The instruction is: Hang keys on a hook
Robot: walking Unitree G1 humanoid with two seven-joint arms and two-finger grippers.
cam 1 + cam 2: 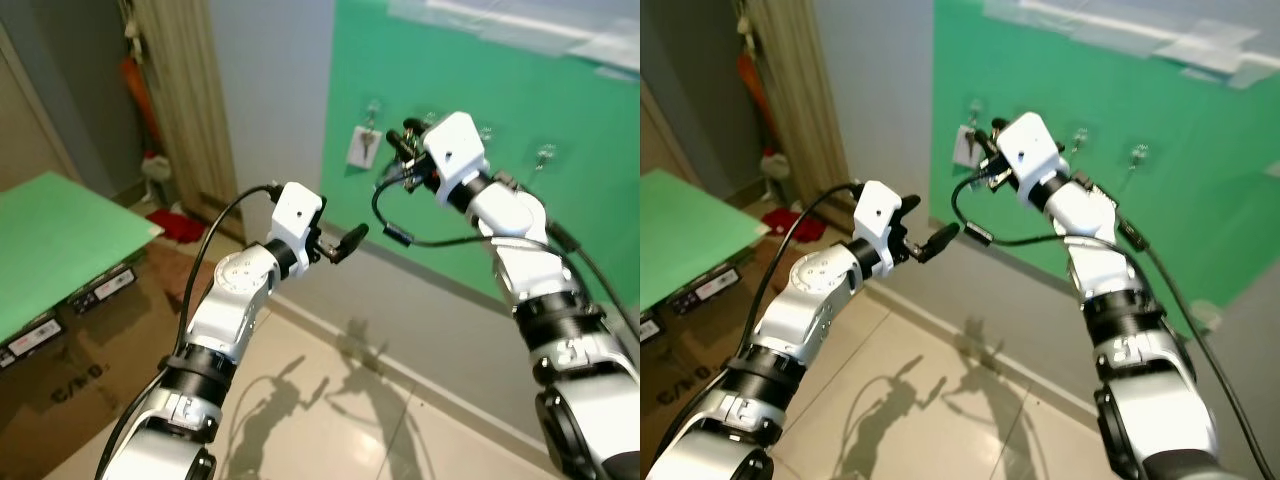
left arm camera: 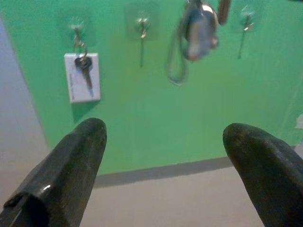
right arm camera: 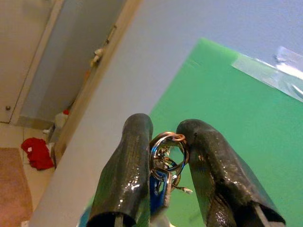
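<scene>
Against the green board (image 1: 470, 230) on the wall, the right gripper (image 3: 163, 142) is reaching up toward a row of small hooks, its two black fingers closing on a bunch of keys (image 3: 166, 163) — a coppery ring is sitting pinched between the fingertips, with a blue-headed key and silver links hanging below it. In the head views the right arm is stretching up and forward, its wrist level with the hooks and near the board. One hook at the row's left end (image 2: 75, 29) is already carrying a single key with a white tag (image 2: 83, 77) behind it; the next hook (image 2: 141, 27) along is hanging bare. The left gripper (image 2: 163, 156) is hovering lower and well back from the board, its fingers spread wide apart and holding nothing — the board and hooks are showing between them. A cardboard box (image 1: 70, 345) is standing on the tiled floor at the robot's left.
</scene>
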